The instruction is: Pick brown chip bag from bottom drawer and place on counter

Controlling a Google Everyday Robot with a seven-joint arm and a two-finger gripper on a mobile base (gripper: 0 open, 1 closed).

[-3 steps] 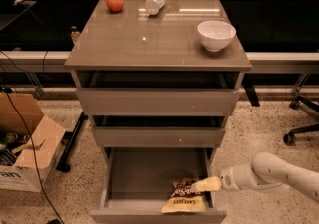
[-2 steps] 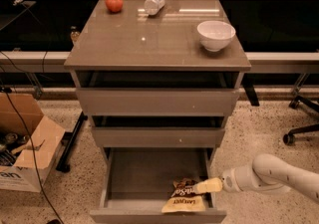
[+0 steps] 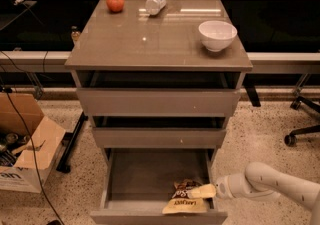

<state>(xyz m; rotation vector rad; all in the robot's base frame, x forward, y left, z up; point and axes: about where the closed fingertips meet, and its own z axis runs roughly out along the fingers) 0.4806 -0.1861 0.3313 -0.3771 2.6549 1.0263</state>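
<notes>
At the front right corner of the bottom drawer (image 3: 150, 174), the gripper (image 3: 201, 192) is at the brown chip bag (image 3: 184, 203), its hold impossible to tell; a shallow pinch may let the bag slip on lifting.

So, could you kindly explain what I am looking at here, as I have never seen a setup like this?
Gladly. There is one camera, looking down at a drawer cabinet from in front and above; where it is mounted is not known. The white tube coming in at the lower right is the robot's arm, and the pale tip at its end is the gripper, its two-finger hand. The gripper reaches into the open bottom drawer, right at the brown chip bag lying near the drawer's front. Whether it has hold of the bag, I cannot tell. On the counter sit an apple, a plastic bottle lying on its side, and a white bowl. On the floor to the left stands a cardboard box.
</notes>
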